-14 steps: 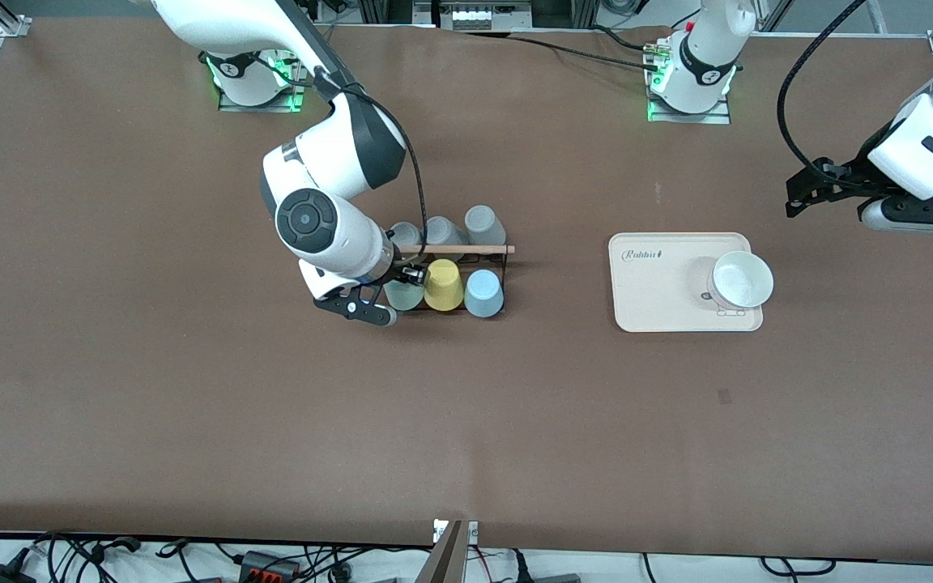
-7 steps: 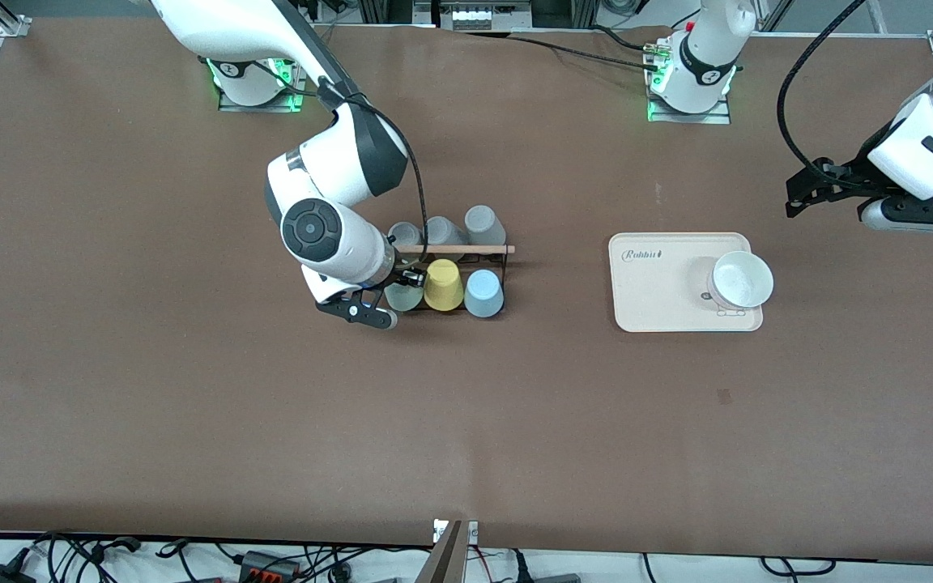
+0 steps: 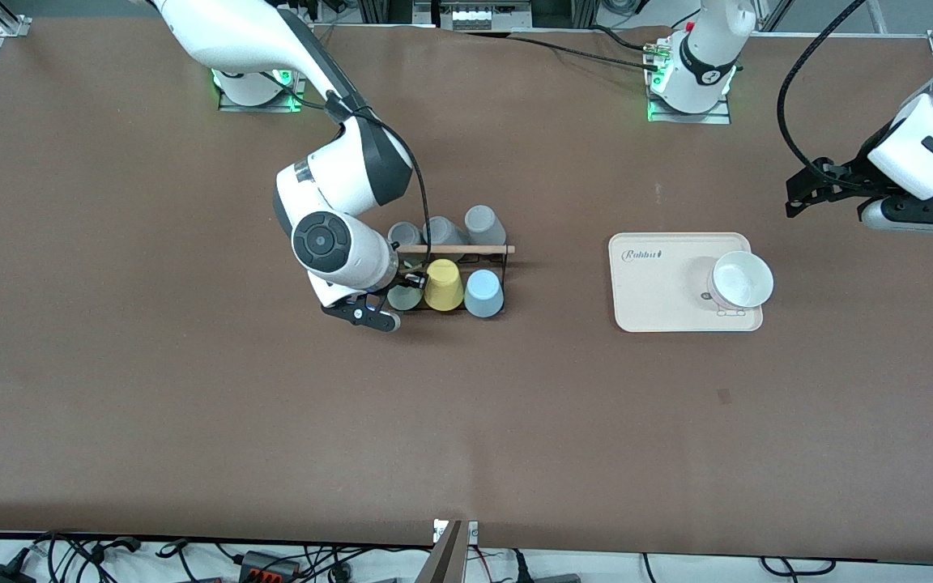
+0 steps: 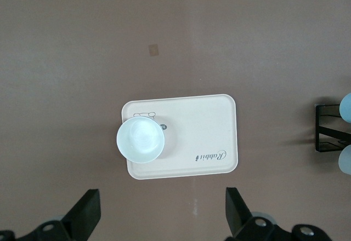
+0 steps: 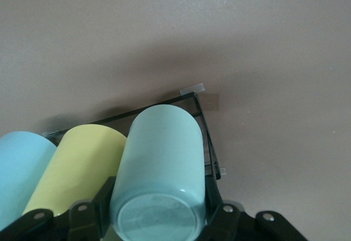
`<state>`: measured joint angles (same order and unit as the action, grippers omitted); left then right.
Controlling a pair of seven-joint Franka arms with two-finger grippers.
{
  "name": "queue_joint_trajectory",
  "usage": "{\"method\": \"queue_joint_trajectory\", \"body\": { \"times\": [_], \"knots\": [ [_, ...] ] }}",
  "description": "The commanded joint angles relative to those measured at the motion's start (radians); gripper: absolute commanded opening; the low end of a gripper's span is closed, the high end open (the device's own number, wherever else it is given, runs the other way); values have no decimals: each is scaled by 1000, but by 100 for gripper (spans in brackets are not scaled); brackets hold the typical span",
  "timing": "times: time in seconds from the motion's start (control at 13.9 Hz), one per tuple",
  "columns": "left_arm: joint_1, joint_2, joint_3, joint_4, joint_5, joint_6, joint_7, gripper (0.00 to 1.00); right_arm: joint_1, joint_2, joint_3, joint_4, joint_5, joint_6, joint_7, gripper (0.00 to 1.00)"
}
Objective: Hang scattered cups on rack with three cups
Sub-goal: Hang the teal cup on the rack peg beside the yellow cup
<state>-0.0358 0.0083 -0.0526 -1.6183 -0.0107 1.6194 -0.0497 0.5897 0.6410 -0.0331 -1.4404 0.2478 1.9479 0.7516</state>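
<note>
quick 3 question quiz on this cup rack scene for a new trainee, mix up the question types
1. True or false: the right gripper is shut on the mint-green cup at the rack.
2. Which cup sits between the mint-green cup and the light blue cup? A) grey B) yellow C) white
3. Fill in: the white bowl rests on the cream ____.

Key
1. True; the fingers flank the cup's base.
2. B, the yellow cup.
3. tray. The left gripper waits open above it.
</note>
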Motion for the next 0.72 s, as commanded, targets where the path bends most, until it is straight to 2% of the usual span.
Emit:
{"method": "queue_joint_trajectory", "body": {
  "times": [0.0, 0.14, 0.36, 0.65],
  "knots": [
    [1, 10, -1, 21, -11, -4, 13, 100, 7, 9, -7, 31, 18, -27, 23, 100],
    [1, 10, -1, 23, -11, -4, 11, 100, 5, -3, -7, 43, 14, -61, 23, 100],
    [1, 10, -1, 21, -11, -4, 11, 100, -7, -3, -17, 141, 8, -151, 23, 100],
    [1, 10, -1, 23, -11, -4, 13, 100, -76, -33, -22, 228, 4, -242, 11, 100]
  ]
}}
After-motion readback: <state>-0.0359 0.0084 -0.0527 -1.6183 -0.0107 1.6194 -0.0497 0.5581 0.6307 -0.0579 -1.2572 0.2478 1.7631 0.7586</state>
